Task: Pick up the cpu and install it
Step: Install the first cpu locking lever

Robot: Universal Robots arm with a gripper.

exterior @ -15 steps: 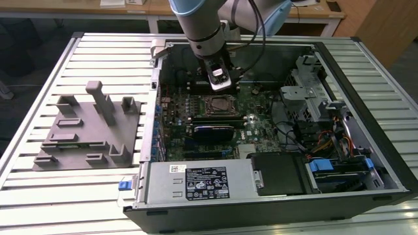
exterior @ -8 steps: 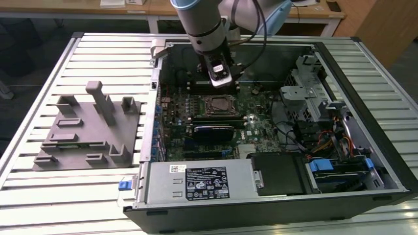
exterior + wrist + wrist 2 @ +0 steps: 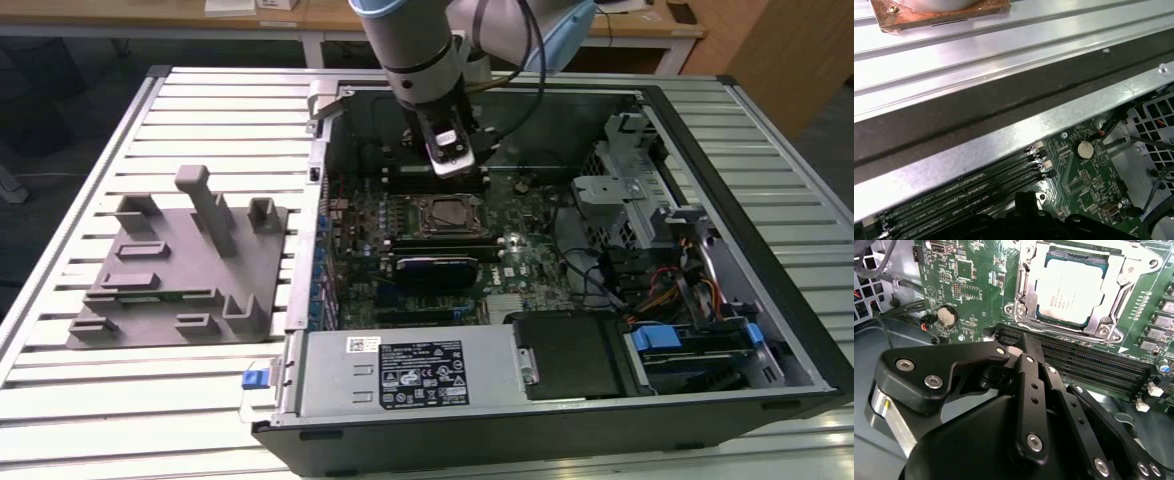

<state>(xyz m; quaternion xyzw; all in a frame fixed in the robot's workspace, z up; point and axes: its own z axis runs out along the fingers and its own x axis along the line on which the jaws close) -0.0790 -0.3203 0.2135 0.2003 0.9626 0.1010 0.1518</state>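
Cpu point(image 3: 1070, 294) already sits in its socket point(image 3: 1026, 292); my claw point(image 3: 1026, 347), closed and empty, could snag the unlatched frame.

A grey, tube-shaped robot arm point(image 3: 416, 50) with a pale blue joint cap at its top carries a black cable point(image 3: 537, 60) looping beside it. A small silver-and-black camera block point(image 3: 451, 150) sits near the wrist. In the second wrist view, the gripper point(image 3: 1029, 405) is matte black, built of jointed bars pinned with round silver screws point(image 3: 1034, 441).
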